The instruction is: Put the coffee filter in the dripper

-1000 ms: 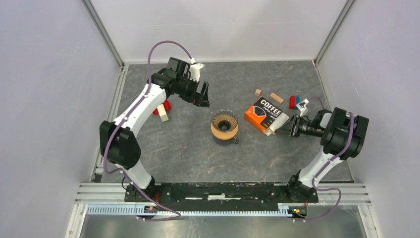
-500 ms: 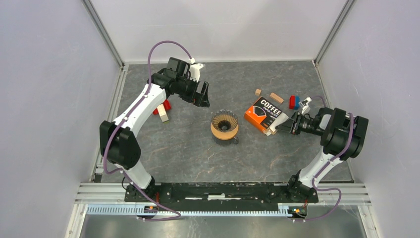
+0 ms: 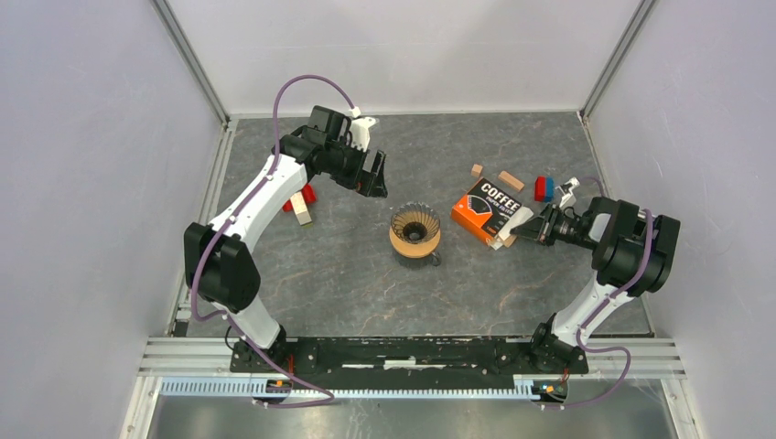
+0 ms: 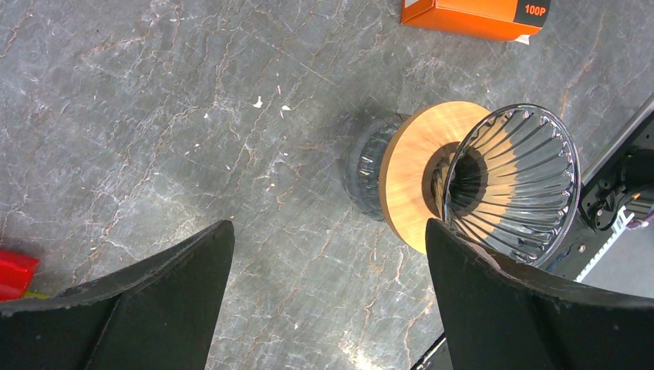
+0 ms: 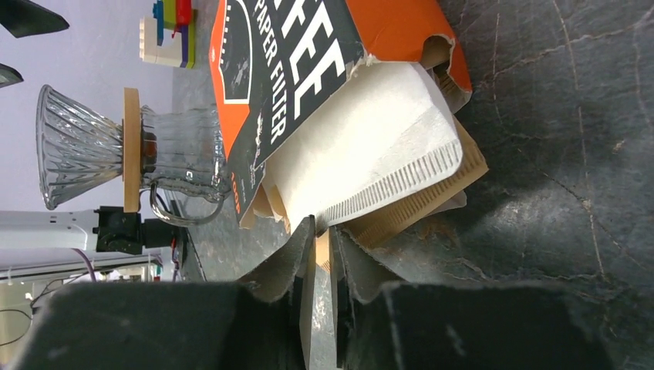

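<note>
The dripper point(image 3: 414, 227), a dark see-through ribbed cone, stands mid-table on a tan disc over a glass cup. It also shows in the left wrist view point(image 4: 513, 181) and the right wrist view point(image 5: 77, 146). The white coffee filter point(image 5: 362, 139) sticks out of the open end of the orange COFFEE box point(image 3: 480, 208), over tan filters, and shows in the top view point(image 3: 518, 222). My right gripper point(image 5: 324, 239) is closing on the filter's near corner, low over the table point(image 3: 525, 232). My left gripper point(image 4: 328, 231) is open and empty, held above the table left of and behind the dripper point(image 3: 371, 183).
Small wooden blocks point(image 3: 509, 179) and red and blue bricks point(image 3: 544, 188) lie behind the box. A red and tan brick pile point(image 3: 300, 203) lies under the left arm. Walls close in the table on three sides.
My right gripper has shifted slightly back and away from the box with its wrist turning, now closing on the filter's corner. The left arm has not moved.
</note>
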Controlling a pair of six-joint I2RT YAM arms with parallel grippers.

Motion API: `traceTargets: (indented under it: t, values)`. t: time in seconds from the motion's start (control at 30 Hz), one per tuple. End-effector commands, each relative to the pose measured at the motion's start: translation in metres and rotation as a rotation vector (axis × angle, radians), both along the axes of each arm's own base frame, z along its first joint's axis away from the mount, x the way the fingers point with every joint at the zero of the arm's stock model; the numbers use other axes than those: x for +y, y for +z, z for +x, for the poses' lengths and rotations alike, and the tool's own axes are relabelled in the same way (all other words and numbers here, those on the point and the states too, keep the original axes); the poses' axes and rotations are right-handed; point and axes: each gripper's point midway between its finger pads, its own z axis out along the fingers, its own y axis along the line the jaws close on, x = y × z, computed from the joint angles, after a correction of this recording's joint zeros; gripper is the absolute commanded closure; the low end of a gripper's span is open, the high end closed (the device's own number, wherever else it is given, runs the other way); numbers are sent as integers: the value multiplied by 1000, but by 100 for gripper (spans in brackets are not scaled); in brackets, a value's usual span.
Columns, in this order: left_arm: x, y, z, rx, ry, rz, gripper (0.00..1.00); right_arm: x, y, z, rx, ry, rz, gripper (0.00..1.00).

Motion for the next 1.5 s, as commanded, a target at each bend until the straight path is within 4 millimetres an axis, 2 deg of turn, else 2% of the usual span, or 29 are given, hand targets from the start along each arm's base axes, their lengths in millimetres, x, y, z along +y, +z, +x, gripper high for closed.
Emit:
traceTargets:
  t: [0.0, 0.27, 0.6, 0.93, 1.27, 1.47]
  values:
    - [-3, 18, 3, -56, -21, -25, 0, -1, 18, 9, -67, 6, 8, 86]
    - [-3, 19, 3, -60, -21, -23, 0, -6, 24, 10, -67, -13, 33, 100]
    - [-3, 20, 5, -63, -20, -21, 0, -19, 28, 2, -73, -9, 20, 100]
    - [-3, 21, 3, -66, -20, -18, 0, -32, 22, -23, -60, 29, 25, 100]
    - [0, 28, 11, -106, -29, 7, 0, -56, 45, -43, -123, 39, -26, 100]
    - [-2, 36, 17, -125, -48, 17, 0, -58, 58, -45, -157, 45, -50, 100]
